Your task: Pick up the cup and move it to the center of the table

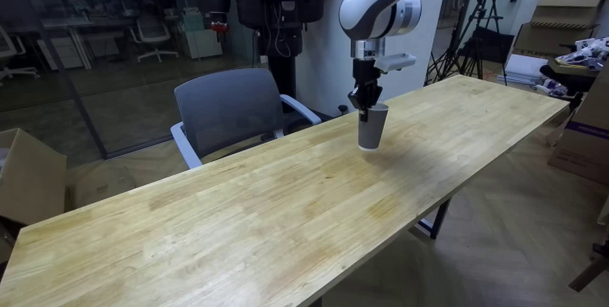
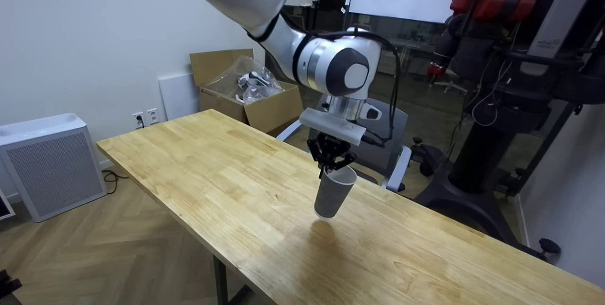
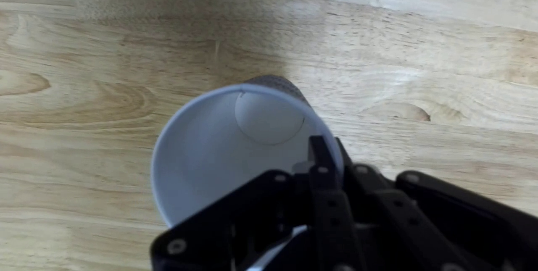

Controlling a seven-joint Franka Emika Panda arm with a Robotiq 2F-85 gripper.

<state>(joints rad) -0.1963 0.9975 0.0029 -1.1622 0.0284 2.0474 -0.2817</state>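
Grey cup hangs tilted, the end effector clamped on its wall. Meeting the worktop that crooked, it might topple.

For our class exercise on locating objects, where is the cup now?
In an exterior view, the cup is right of the grey chair, pinched in the jaws and tilted above the table.

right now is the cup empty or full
Empty, it appears: in the wrist view, the cup shows bare pale walls and a bare bottom, though the tool hides part of the inside.
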